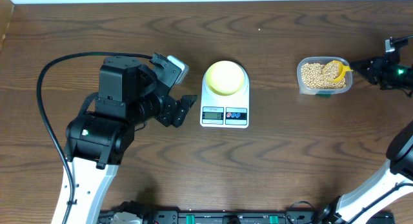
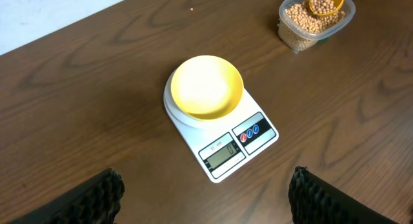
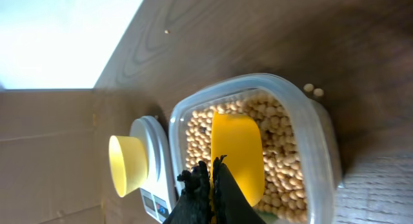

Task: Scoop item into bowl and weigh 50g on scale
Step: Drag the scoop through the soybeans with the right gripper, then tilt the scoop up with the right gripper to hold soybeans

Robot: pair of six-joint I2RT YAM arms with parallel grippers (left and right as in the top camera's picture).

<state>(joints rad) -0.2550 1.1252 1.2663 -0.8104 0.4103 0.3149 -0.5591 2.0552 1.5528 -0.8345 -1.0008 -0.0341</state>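
The pale yellow bowl [image 1: 224, 77] [image 2: 206, 86] stands empty on the white scale [image 1: 224, 114] [image 2: 258, 130] at the table's middle. The item, tan beans [image 1: 314, 73] [image 3: 284, 146], fills a clear plastic tub [image 1: 347, 85] [image 3: 322, 140] at the right. A bright yellow scoop [image 1: 335, 70] [image 3: 237, 153] rests on the beans with its bowl in the tub. My right gripper [image 1: 359, 68] [image 3: 213, 169] is shut on the scoop's handle at the tub's right rim. Left of the scale, my left gripper [image 1: 186, 106] [image 2: 206, 201] stands open over bare table, holding nothing.
Two stray beans [image 3: 313, 90] lie on the wood just outside the tub. A black cable [image 1: 45, 75] loops over the table at the far left. The table's back edge runs close behind the scale and tub.
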